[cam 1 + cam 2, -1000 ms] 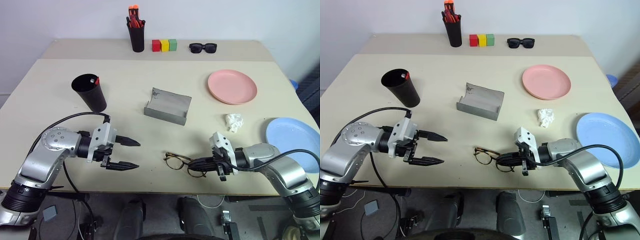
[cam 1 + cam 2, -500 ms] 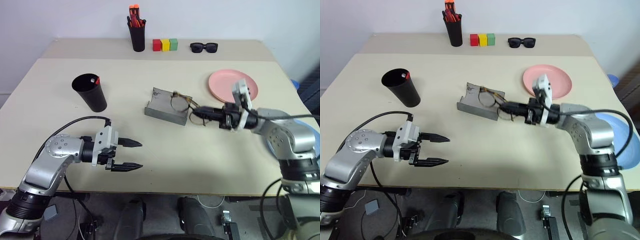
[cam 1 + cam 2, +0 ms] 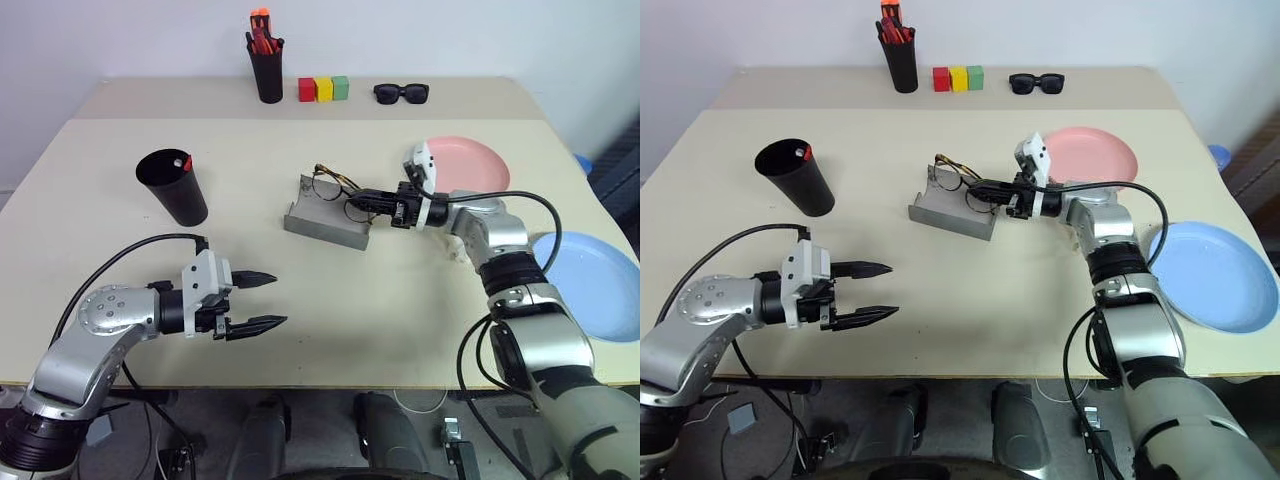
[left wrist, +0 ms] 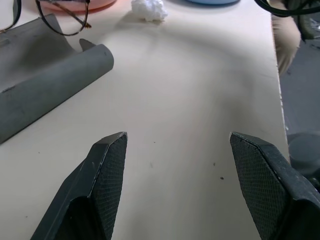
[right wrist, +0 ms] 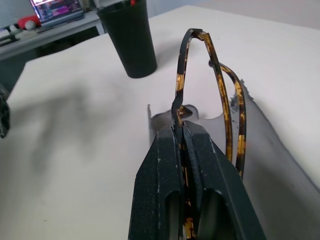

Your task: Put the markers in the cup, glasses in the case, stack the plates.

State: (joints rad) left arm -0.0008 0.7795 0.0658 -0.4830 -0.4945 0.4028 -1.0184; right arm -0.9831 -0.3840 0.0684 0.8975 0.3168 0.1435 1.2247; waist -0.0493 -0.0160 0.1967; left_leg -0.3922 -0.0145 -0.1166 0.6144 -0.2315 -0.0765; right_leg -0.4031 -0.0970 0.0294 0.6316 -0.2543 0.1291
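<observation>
Along the far edge of my table [image 3: 120, 150] sat a narrow black pen holder [image 3: 267, 76] stuffed with orange-red pens [image 3: 262, 32]. Just beside it were three little blocks in a row, red, yellow, green [image 3: 323, 89] (touching each other), then chunky black sunglasses [image 3: 401, 94]. A crumpled white tissue [image 4: 149, 9] lay on the tabletop.

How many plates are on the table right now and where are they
2. The salmon pink plate lies at the far right of the table, behind the right arm. The light blue plate lies nearer, at the right edge. None seems hidden.
</observation>
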